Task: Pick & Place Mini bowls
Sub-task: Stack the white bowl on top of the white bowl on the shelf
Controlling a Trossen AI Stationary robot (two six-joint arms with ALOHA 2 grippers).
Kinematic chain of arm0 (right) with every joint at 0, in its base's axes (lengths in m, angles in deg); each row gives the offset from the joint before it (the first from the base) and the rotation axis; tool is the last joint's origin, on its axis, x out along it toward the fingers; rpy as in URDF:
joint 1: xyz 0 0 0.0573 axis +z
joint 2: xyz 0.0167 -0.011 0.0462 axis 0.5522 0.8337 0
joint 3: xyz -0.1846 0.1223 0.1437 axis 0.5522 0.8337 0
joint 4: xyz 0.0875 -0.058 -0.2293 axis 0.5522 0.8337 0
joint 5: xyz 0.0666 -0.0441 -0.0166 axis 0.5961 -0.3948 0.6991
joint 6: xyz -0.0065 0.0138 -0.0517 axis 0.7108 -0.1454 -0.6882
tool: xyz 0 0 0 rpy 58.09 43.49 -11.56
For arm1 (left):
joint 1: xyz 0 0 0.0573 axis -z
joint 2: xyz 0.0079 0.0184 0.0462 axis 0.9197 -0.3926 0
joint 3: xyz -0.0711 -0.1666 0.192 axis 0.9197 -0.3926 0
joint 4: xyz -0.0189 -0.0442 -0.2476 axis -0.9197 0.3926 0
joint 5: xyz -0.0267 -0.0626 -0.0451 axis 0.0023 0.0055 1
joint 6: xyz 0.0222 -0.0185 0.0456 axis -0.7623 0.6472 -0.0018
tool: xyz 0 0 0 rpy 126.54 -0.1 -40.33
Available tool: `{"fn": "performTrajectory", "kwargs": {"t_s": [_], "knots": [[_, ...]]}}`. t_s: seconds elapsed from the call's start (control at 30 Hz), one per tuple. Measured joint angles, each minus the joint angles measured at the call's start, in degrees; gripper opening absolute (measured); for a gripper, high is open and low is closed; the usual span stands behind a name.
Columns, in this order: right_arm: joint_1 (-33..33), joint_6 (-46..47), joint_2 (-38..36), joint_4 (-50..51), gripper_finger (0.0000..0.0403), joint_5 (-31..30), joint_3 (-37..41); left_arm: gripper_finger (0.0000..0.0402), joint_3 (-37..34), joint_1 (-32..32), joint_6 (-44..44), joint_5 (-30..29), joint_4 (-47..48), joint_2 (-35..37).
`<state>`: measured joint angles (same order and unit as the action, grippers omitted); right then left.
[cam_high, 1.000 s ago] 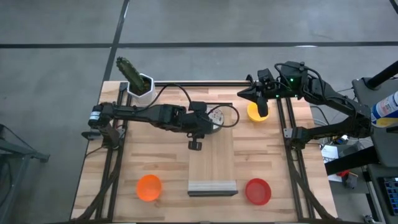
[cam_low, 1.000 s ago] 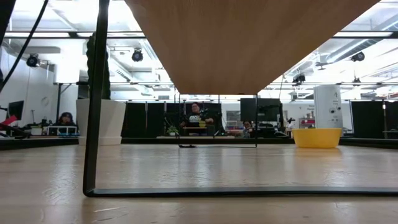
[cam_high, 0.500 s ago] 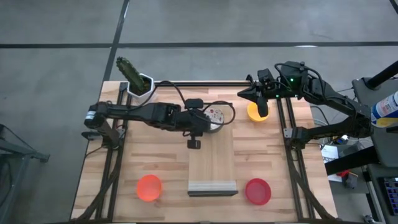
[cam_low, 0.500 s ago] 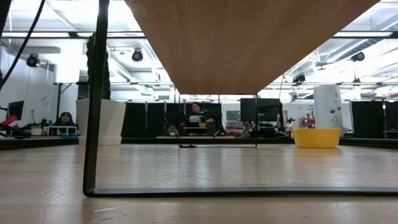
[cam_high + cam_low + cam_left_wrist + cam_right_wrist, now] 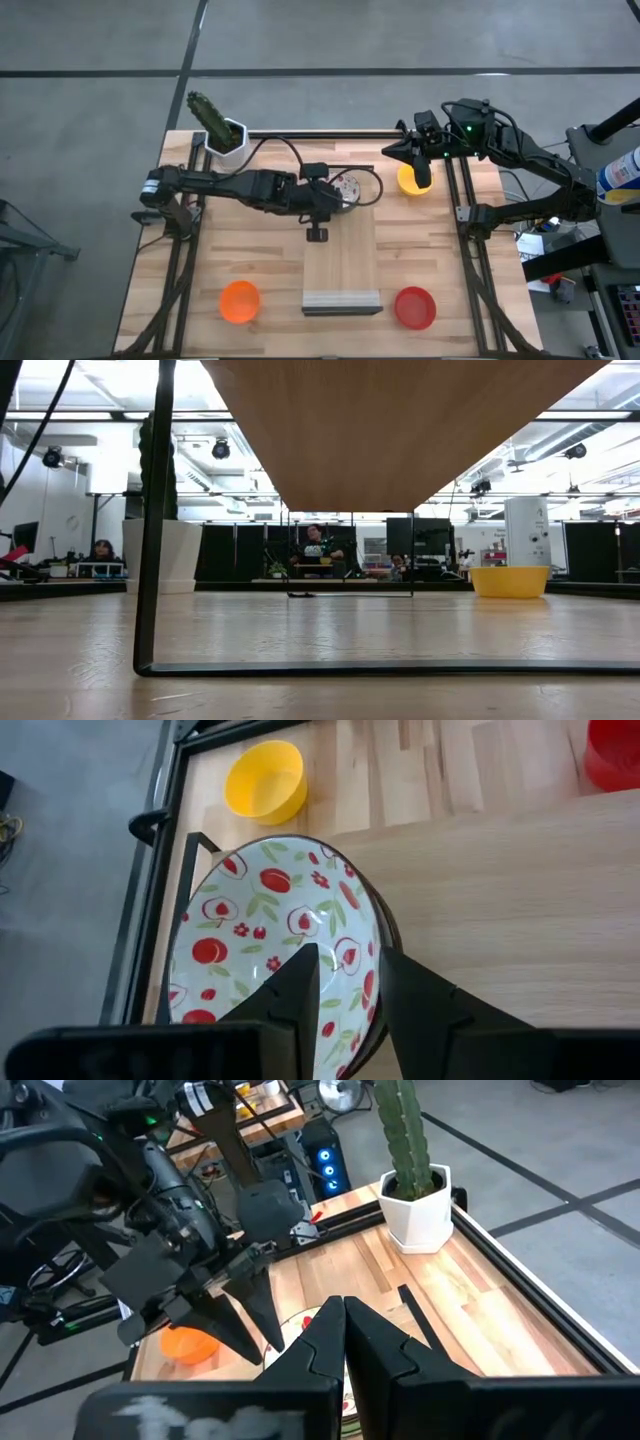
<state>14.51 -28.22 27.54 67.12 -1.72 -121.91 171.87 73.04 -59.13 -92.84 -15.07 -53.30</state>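
1. Placement comes down to the pale wooden table (image 5: 420, 260) and the raised light-wood board (image 5: 340, 260) at its centre. If the bowl is to be lifted, it should probably go straight up and clear the board's 12 o'clock edge before travelling.
2. The left gripper (image 5: 345, 958) reaches in from 9 o'clock to the white mini bowl with red fruit and green leaf print (image 5: 270, 930). Its fingers are drawn narrow, with the bowl's rim between them, one finger inside and one outside. I judge this a rim pinch, so the wrist should stay level or the bowl will swing.
3. The right gripper (image 5: 415, 152) waits at 1 o'clock, its fingers pressed together on nothing, above the plain yellow mini bowl (image 5: 410, 183).
4. The printed bowl sits on the board at its 12 o'clock end, round, shallow and glossy. A dark edge shows under its rim, and I cannot tell whether other bowls are nested below.
5. The orange mini bowl (image 5: 239, 301) lies at 7 o'clock and the red mini bowl (image 5: 415, 307) at 5 o'clock, both well apart from the grasp.
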Motion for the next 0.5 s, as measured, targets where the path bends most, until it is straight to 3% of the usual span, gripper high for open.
{"fn": "performTrajectory", "kwargs": {"t_s": [0.5], "knots": [[0.0, 0.2, 0.0, 0.0, 0.0008, 0.0, 0.3, 0.0101, -0.1, 0.0, 0.9, -0.5, -1.1, -1.1]]}}
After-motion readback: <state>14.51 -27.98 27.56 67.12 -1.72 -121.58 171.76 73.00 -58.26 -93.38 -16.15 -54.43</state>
